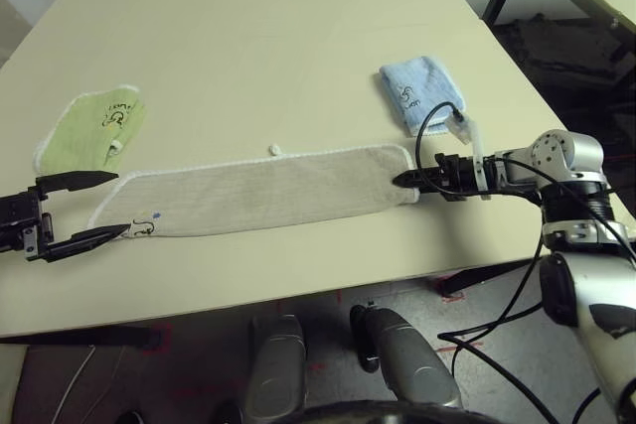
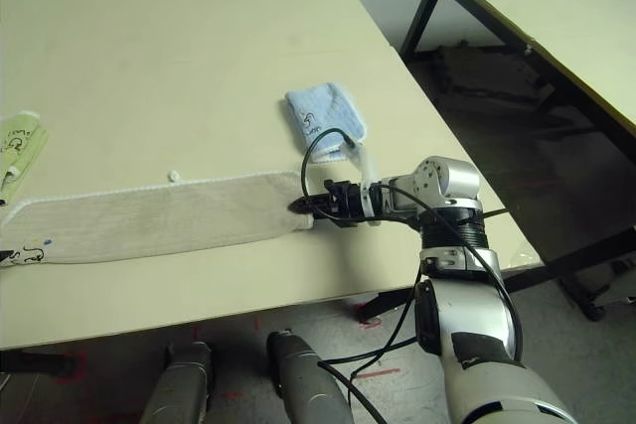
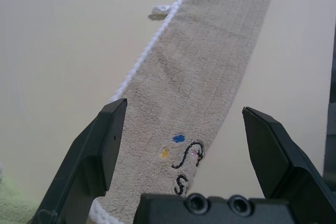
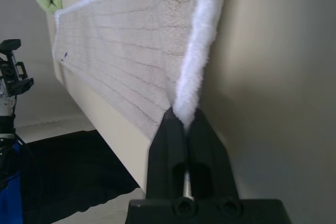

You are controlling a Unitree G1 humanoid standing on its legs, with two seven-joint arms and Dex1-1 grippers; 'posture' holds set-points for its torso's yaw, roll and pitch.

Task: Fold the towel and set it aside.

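The towel (image 1: 258, 196) lies flat as a long beige strip across the front of the table, with its white edging and a small white loop (image 1: 275, 149) on its far side. Its dark logo (image 3: 188, 161) sits at the left end. My left gripper (image 1: 107, 207) is open, and its two fingers straddle that end just above the cloth. My right gripper (image 4: 185, 121) is shut on the towel's white edge at the right end (image 1: 402, 179), low against the tabletop.
A folded light-green towel (image 1: 94, 126) lies behind the left gripper. A folded light-blue towel (image 1: 419, 91) lies behind the right gripper, near the table's right edge. A second table (image 2: 556, 7) stands further right, across a gap of floor.
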